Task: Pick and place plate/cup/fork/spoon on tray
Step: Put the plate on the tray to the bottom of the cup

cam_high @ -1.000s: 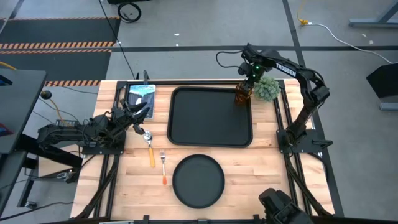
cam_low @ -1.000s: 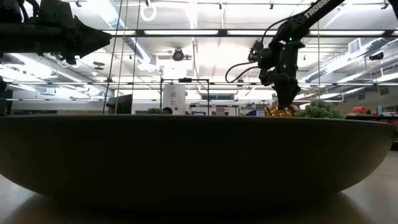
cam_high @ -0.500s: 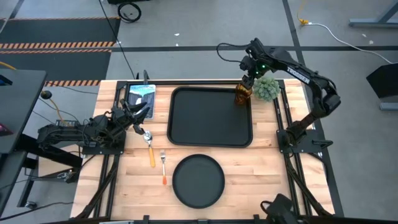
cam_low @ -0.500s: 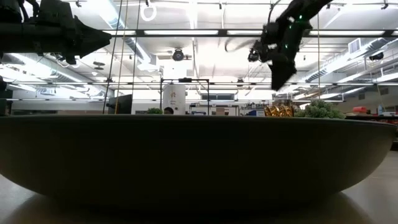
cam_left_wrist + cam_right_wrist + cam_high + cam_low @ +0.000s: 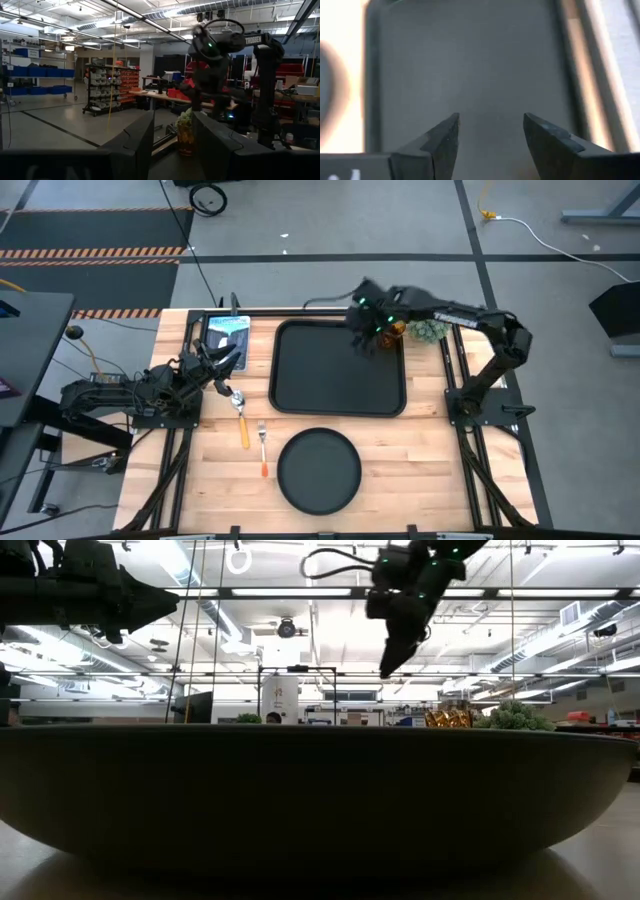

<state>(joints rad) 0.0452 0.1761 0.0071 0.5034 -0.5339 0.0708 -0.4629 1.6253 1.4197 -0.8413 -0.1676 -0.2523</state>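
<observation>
Since a moment ago the right gripper (image 5: 366, 340) has swung away from the cup (image 5: 394, 332) and now hangs over the far right part of the tray (image 5: 300, 370), fingers spread and empty. The cup stands on the tray's far right corner beside the green plant (image 5: 430, 331). The left gripper (image 5: 226, 358) rests at the table's left, fingers apart, near the spoon (image 5: 240, 412); the fork (image 5: 263, 447) and plate (image 5: 318, 471) lie on the table nearer the front.

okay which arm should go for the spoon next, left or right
Left. Its tool sits open just beside the spoon at the table's left edge, while the right tool hangs open above the tray, beside the cup.
</observation>
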